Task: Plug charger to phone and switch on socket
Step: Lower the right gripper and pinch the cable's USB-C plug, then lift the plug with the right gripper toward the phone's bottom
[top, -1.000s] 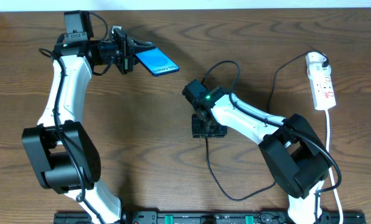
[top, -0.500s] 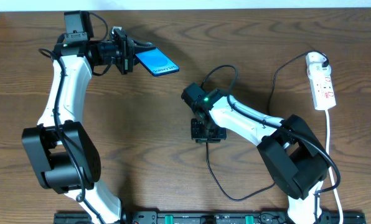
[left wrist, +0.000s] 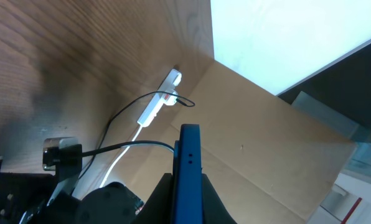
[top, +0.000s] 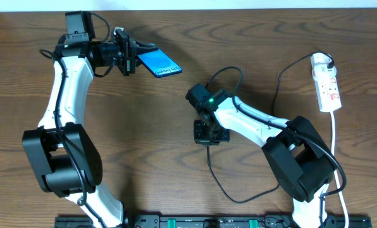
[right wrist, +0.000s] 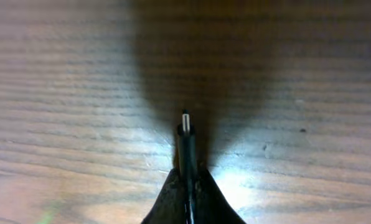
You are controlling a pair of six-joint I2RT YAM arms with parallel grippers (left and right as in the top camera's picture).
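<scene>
The right gripper (right wrist: 187,186) is pinched tight on the charger (right wrist: 186,134). Its two dark fingers meet around the thin black cable just behind the plug tip, a small pale metal tongue that points out over the table (top: 144,145). The table is matte brown wood with a long grain. From this claw, near the table's middle, the one cable runs in loose loops towards the socket (top: 326,82).

The left gripper (top: 133,56) is clamped on one end of the single phone (top: 160,63) at the far left. The phone is a slim flat rectangle with blue edges and a glossy bright blue face, and it appears edge-on in the left wrist view.

The one socket is a narrow white plastic strip with red markings. It lies at the far right, well apart from both claws. The white adapter (top: 324,62) sits at its far end, and a white cord (top: 335,145) trails from its near end.
</scene>
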